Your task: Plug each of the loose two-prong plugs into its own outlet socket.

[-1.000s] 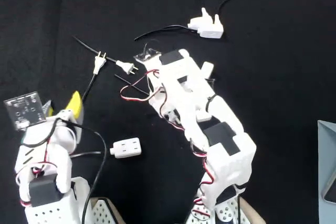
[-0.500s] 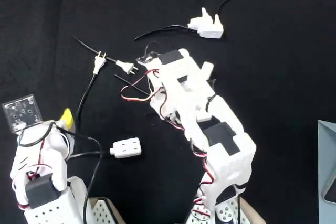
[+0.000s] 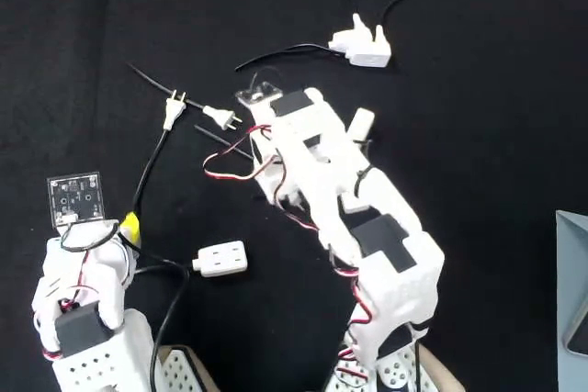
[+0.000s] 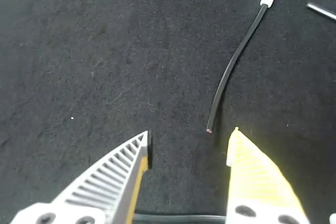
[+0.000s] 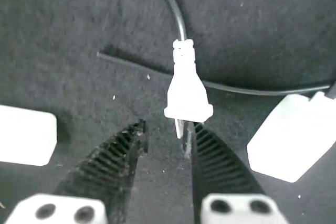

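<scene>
Since a second ago the left arm [image 3: 78,319] has pulled back toward the near left corner of the desk [image 3: 496,135], and the right arm [image 3: 340,199] has edged slightly toward the left edge. Black cloth covers the desk. The right arm stretches from the near edge out to the middle. The left arm stands folded by the near left corner.

One socket [image 3: 221,258] lies close to the near edge, between the two arms. A far socket [image 3: 371,54] lies toward the far edge with white plugs seated in it.

The right hand [image 5: 168,129] is spread. The prongs of a white plug [image 5: 188,92] lie in the gap, close by one finger. Whether they touch it I cannot tell. That plug lies flat on the cloth, near the desk's middle.

The second plug [image 3: 172,113] lies loose well away from it, nearer the left edge. Its black cord [image 4: 231,61] runs back toward the near edge. The left hand [image 4: 189,135] is spread as well, holding nothing, with the cord's bare end lying between its two fingertips.
</scene>
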